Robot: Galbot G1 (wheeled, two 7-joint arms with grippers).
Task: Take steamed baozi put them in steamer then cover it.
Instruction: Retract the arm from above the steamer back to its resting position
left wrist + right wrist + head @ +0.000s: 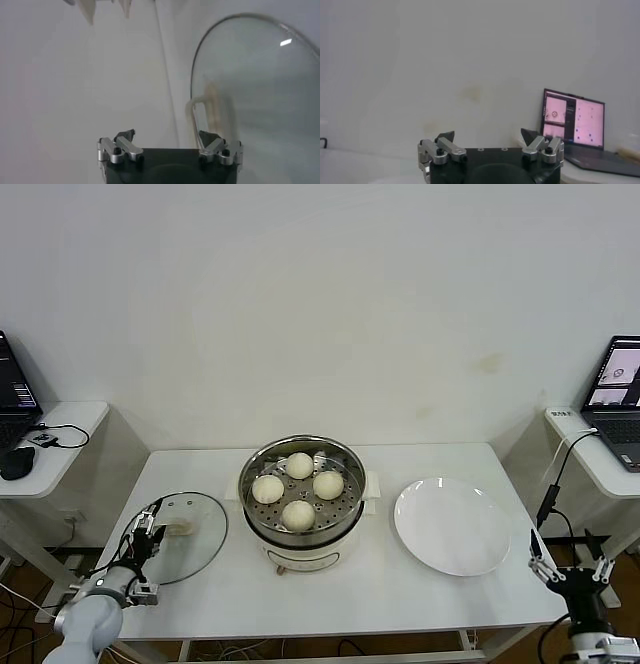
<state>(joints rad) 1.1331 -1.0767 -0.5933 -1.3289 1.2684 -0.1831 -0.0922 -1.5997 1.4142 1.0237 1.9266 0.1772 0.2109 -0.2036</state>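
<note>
White table (pixel 400 594) against a plain white wall, and we're at the lid stage. Left gripper (pixel 150 522) sits at the table's left edge, jaws spread wide and empty, right beside the glass lid (pixel 185 536) lying flat there; its pale handle (pixel 180 527) is just ahead of the fingertips. From the left wrist camera, the lid's dome (pixel 255 95) and handle (pixel 200 120) sit slightly off to one side of the open jaws. Moving outward: all four steamed baozi (pixel 299 488) are already sitting on the perforated tray inside the steamer (pixel 300 539), mid-table, uncovered. Beyond it, the white plate (pixel 452 526) lies bare. Right gripper (pixel 570 566) waits off the table's right corner, also spread open, holding nothing. To do this well, I'd say centre the jaws squarely on that handle before closing, lift straight up, and keep the glass level on the carry.
</note>
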